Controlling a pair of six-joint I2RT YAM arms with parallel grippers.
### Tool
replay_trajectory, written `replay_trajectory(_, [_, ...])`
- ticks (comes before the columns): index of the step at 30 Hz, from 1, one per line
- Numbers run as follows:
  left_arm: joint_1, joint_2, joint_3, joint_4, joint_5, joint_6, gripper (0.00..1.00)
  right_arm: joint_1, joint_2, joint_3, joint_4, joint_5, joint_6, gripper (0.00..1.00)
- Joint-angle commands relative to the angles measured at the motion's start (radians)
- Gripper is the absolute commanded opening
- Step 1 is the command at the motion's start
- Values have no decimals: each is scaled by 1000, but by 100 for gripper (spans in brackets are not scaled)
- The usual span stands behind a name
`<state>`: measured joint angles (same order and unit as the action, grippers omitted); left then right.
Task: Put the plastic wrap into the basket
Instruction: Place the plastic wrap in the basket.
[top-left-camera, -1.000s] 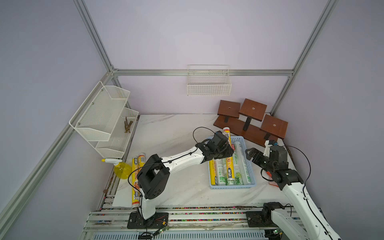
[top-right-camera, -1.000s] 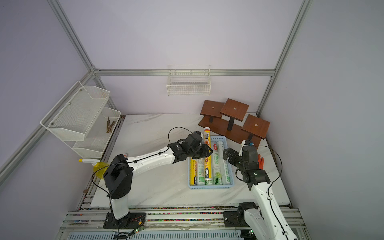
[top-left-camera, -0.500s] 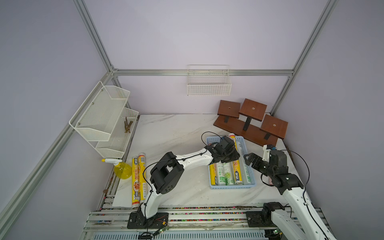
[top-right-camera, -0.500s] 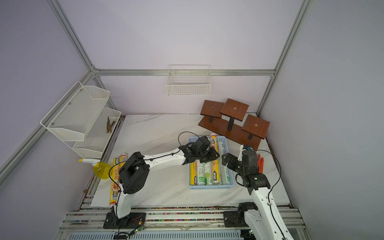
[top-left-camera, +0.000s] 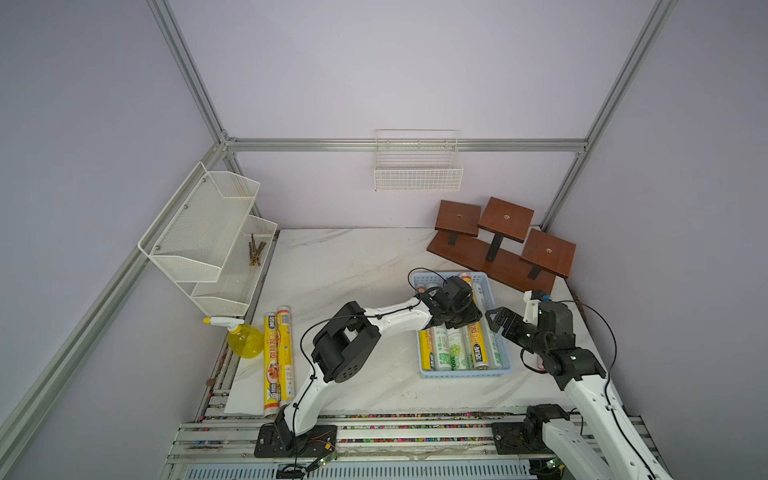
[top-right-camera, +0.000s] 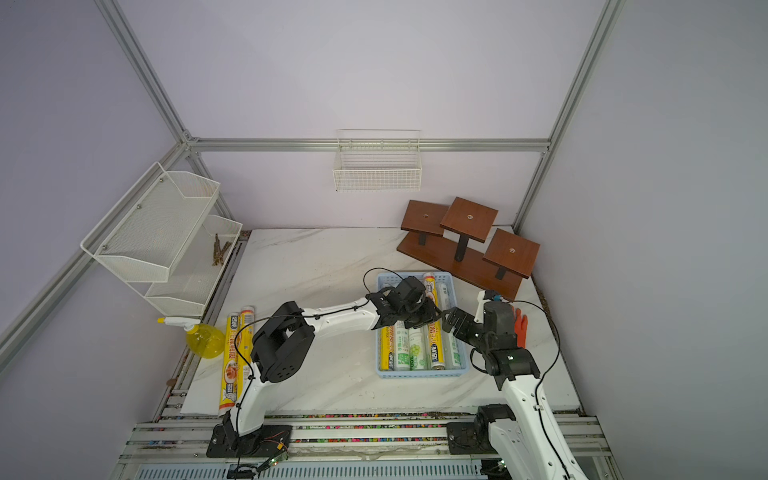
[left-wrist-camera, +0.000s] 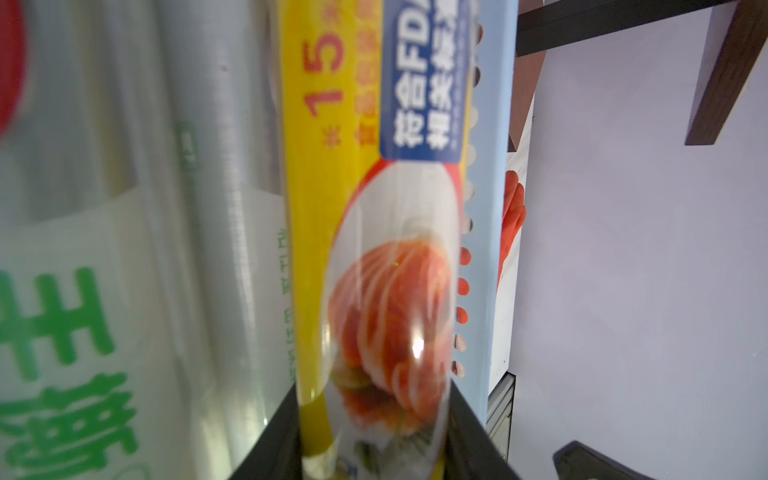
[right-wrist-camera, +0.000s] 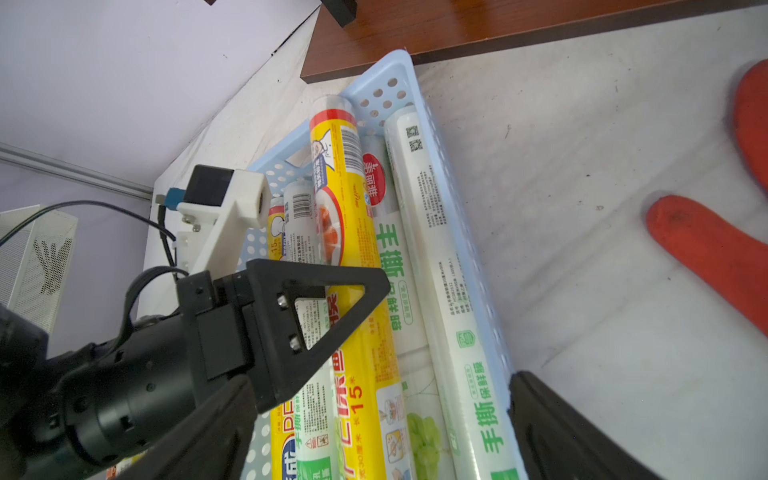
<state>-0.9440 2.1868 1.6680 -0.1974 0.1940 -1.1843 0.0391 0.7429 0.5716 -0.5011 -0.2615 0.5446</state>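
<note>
Near the front left, two yellow rolls (top-left-camera: 277, 357) of plastic wrap lie on the table (top-left-camera: 353, 266). Farther back, the blue basket (top-left-camera: 461, 372) holds several rolls; the left hand (top-left-camera: 465, 320) pinches a yellow roll (top-left-camera: 478, 349) resting atop them. The right hand (top-left-camera: 496, 322) hovers, spread, just beside the basket's right wall.

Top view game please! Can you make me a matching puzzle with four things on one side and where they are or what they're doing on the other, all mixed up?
Things:
1. left gripper
2. right gripper
3. yellow spray bottle
4. white wire basket

Places or states:
A. hanging on the back wall
B. open, next to the blue basket
C. standing beside two yellow rolls on the table
D. shut on a yellow roll at the blue basket

Pairs: 1-D, 2-B, 3-C, 4-A
</note>
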Motion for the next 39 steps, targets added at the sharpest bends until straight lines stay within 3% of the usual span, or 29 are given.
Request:
replay_trajectory(1, [-5,14,67,-4,27,-9,32,-5,-13,0,6,28,-26,99])
replay_trajectory(6, [-6,26,76,-38,17,-19,35,-4,-12,14,-2,40,-26,99])
replay_trajectory(20, [-21,43,107,-107,-1,-16,56,-5,-19,-2,4,43,-20,99])
replay_trajectory(35, [-30,-30,119,-233,-97,71,47,-4,-38,-21,24,34,4,99])
replay_trajectory(39, [-30,-20,135,-255,-82,86,49,-4,-38,-29,38,20,18,99])
